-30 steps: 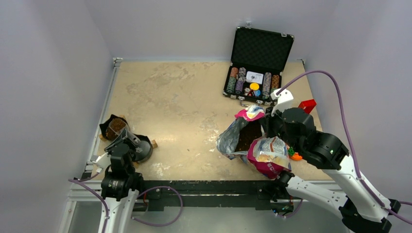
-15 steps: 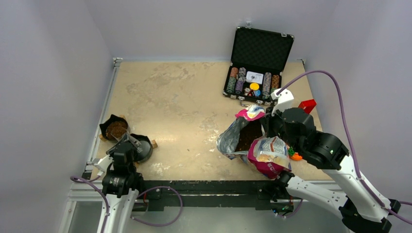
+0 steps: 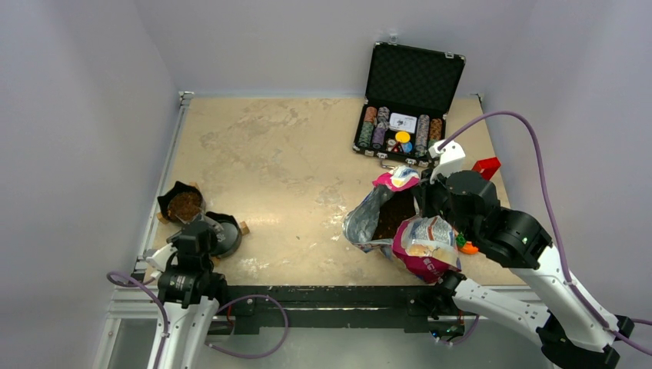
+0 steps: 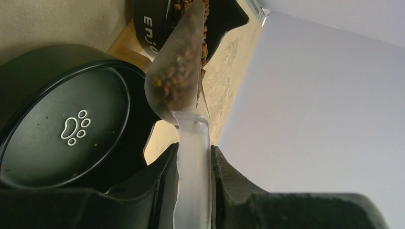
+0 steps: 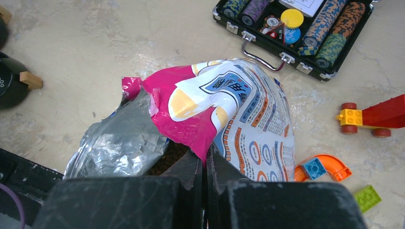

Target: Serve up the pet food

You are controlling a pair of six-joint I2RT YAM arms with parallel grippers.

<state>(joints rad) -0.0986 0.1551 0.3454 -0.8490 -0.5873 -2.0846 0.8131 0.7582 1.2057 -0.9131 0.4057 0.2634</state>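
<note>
My left gripper (image 4: pixel 195 152) is shut on the handle of a translucent scoop (image 4: pixel 179 71) that holds some dark-brown kibble. The scoop hangs between a black paw-print bowl (image 4: pixel 67 129), which holds only crumbs, and a second black bowl (image 3: pixel 184 206) filled with kibble. In the top view the left gripper (image 3: pixel 196 234) is at the near left by the paw-print bowl (image 3: pixel 224 234). My right gripper (image 5: pixel 205 157) is shut on the pink rim of the open pet food bag (image 5: pixel 229 105), holding its mouth open. Kibble (image 3: pixel 396 211) shows inside the bag (image 3: pixel 423 254).
An open black case of poker chips (image 3: pixel 407 131) stands at the back right and shows in the right wrist view (image 5: pixel 296 24). A red toy brick car (image 5: pixel 377 114), an orange piece (image 5: pixel 329 164) and a green brick (image 5: pixel 367 198) lie right of the bag. Wooden blocks (image 3: pixel 244 227) sit by the bowls.
My left gripper has come down a little with the scoop, staying by the bowls. The right arm and bag have not moved.
</note>
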